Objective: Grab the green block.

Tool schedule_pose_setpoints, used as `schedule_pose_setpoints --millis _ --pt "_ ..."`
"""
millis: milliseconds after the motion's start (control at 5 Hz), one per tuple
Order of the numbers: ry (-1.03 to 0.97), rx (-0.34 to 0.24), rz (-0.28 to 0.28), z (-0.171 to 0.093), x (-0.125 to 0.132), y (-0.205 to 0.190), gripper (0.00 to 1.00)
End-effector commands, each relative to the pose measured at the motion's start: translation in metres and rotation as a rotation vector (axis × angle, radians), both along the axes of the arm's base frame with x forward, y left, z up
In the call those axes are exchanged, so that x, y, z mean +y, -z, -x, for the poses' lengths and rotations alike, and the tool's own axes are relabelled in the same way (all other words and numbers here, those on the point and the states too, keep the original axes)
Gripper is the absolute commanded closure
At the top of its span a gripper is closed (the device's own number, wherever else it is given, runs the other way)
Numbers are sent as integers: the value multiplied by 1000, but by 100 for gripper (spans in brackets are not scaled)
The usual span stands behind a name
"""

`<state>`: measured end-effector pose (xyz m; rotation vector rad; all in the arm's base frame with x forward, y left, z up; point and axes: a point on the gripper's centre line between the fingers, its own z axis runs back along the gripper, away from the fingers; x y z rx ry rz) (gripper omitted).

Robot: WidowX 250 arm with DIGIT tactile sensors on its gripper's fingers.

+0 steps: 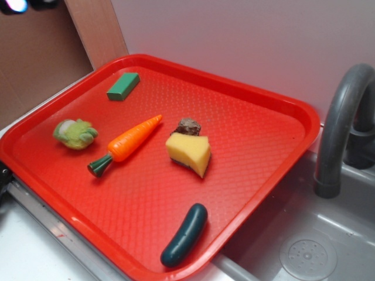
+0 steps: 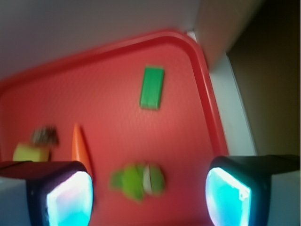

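A: Target check. The green block lies flat on the red tray, ahead of the gripper in the wrist view and roughly on its centre line, well apart from the fingers. It sits near the tray's far corner, close to the raised rim.

B: Risks from here?

A: Two, by my judgement. First, the pale green leafy lump lies between the fingers and the block, just ahead of the jaws; a straight low approach could shove it or close on it by mistake. Second, the block's long axis runs nearly along the approach line, so the fingers should straddle its short width; drift toward the rim side could catch a pad on the rim. The carrot is off to the left, less of a worry.

B: Gripper state?

A: Spread wide, both pads visible at the frame's lower corners. Nothing held, nothing touched. The wrist view is blurred, so fine alignment is uncertain.
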<state>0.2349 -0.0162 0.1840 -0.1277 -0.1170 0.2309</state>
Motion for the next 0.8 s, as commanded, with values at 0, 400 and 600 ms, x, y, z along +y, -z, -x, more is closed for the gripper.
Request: schedule_pose_setpoints --millis 0,400,600 --pt "-123 -19 0 -45 5 42 0" --pt "-168 85 -27 -70 -4 100 0" --pt "-157 134 -26 -76 -7 128 0"
